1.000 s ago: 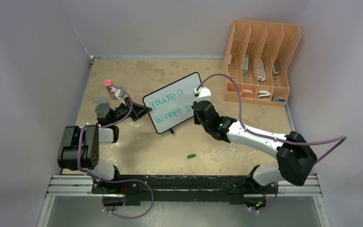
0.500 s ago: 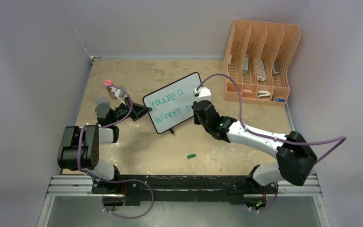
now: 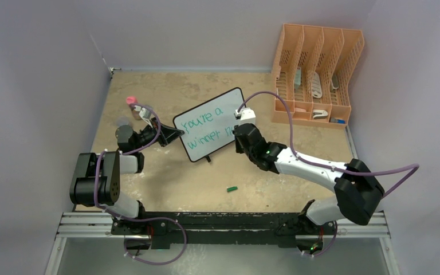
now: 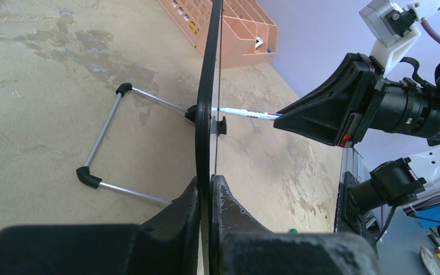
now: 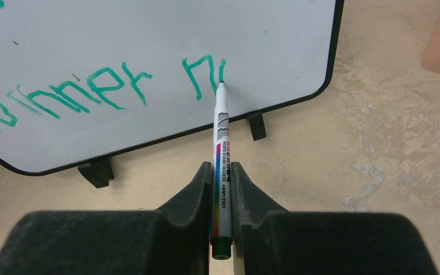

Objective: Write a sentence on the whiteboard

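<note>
Marker (image 5: 222, 114) tip on whiteboard (image 5: 149, 34), finishing sentence (image 5: 91, 89) (right gripper (image 5: 222, 169) pinches barrel, left gripper (image 4: 209, 186) clamps frame); next: light, steady stroke.

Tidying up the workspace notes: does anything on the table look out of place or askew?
A small green piece, perhaps the cap of the marker, lies loose on the table in front of the whiteboard. The whiteboard sits slanted to the table's edges, its side edge clamped in the left gripper. Nothing looks spilled or damaged.
</note>
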Tool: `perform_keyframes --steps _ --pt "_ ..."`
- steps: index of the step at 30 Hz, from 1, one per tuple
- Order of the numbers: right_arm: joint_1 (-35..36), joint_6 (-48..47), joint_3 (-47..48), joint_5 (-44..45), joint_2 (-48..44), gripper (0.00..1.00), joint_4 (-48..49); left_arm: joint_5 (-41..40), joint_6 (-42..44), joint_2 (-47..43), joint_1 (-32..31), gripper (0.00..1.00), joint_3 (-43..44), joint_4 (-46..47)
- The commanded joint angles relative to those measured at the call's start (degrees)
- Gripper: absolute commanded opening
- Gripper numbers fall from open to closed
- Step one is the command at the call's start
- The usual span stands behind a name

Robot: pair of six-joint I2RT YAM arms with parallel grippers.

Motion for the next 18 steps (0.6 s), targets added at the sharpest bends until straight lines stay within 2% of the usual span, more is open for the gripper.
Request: perform_keyframes --steps 1,18 --pt "-0.24 0.93 -1.0 -1.27 -0.16 0.0 0.33 -0.11 1.95 -1.25 0.27 0.0 1.37 0.88" --pt "-1.46 -0.05 -0.55 3.32 -0.33 0.0 1.72 0.24 1.82 -1.29 0.27 0.0 1.38 0.9"
